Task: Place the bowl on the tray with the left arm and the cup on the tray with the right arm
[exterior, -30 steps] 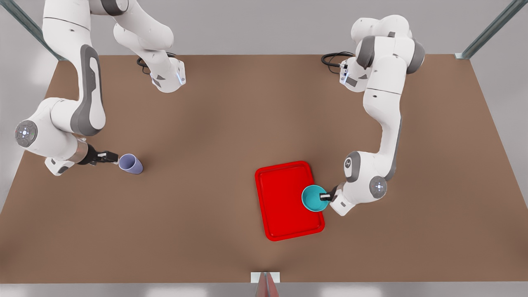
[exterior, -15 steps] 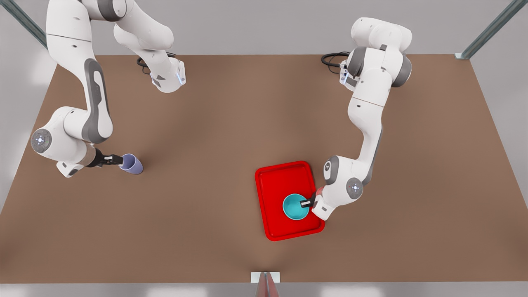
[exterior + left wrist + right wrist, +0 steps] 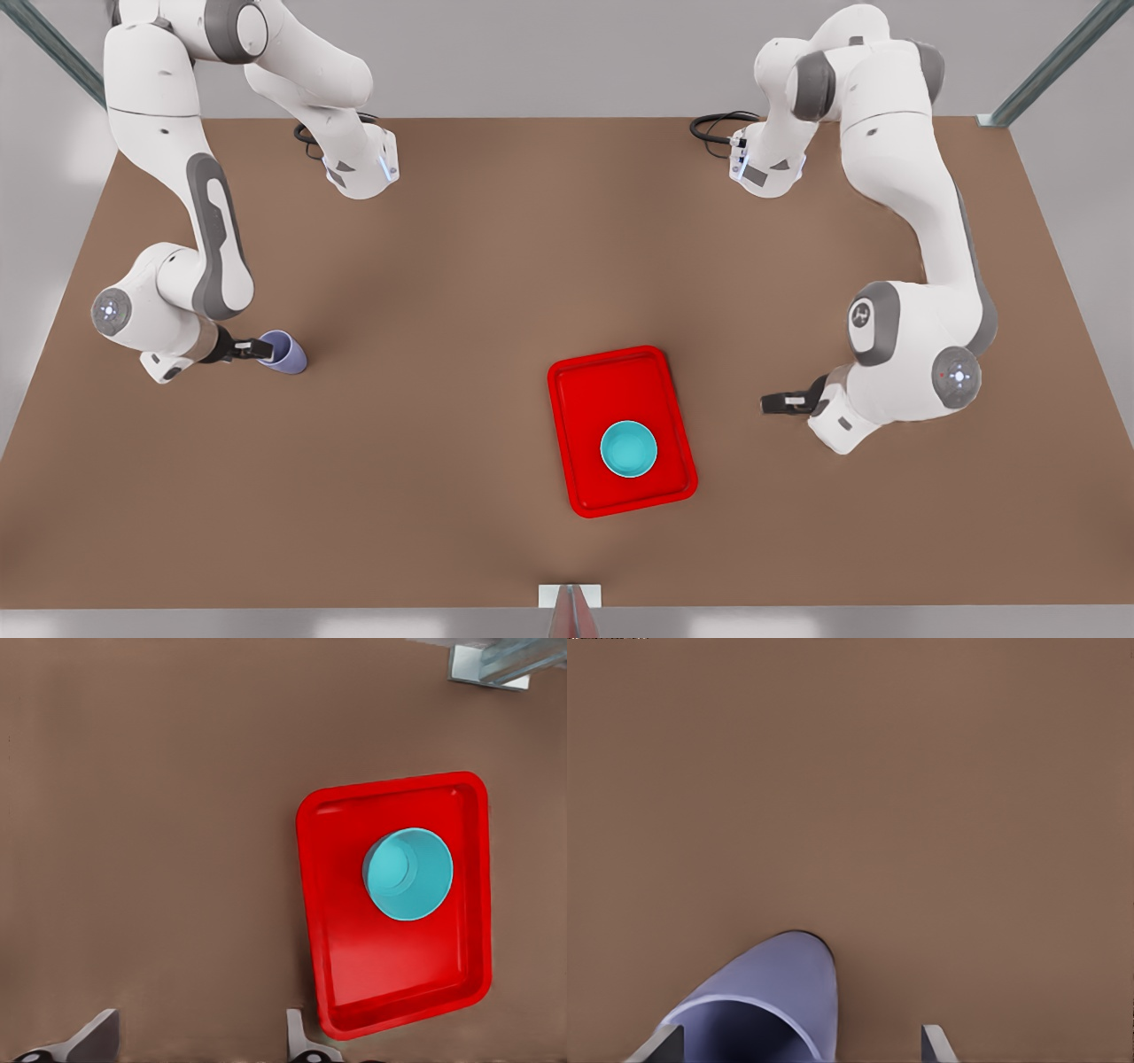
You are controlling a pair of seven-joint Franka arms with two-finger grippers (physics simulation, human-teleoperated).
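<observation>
The teal bowl point(image 3: 629, 449) point(image 3: 408, 873) stands upright on the red tray point(image 3: 611, 381) point(image 3: 345, 904), in the half nearer the table's front edge. My left gripper point(image 3: 769, 404) point(image 3: 199, 1041) is open and empty, hanging over bare table at the front view's right, clear of the tray. The lavender cup point(image 3: 287, 354) point(image 3: 775, 1001) stands on the table at the front view's left. My right gripper point(image 3: 257, 347) point(image 3: 799, 1043) is open right at the cup's rim, and the cup sits off-centre between its fingertips point(image 3: 663, 1045).
The brown table point(image 3: 496, 266) stretches between the cup and the tray. Both arm bases and their cables stand at the far edge. A small metal post point(image 3: 570, 602) point(image 3: 496, 665) is at the middle of the front edge.
The left gripper let go of the bowl on the tray and drew back toward the front view's right. The right gripper edged closer onto the cup, which stayed put.
</observation>
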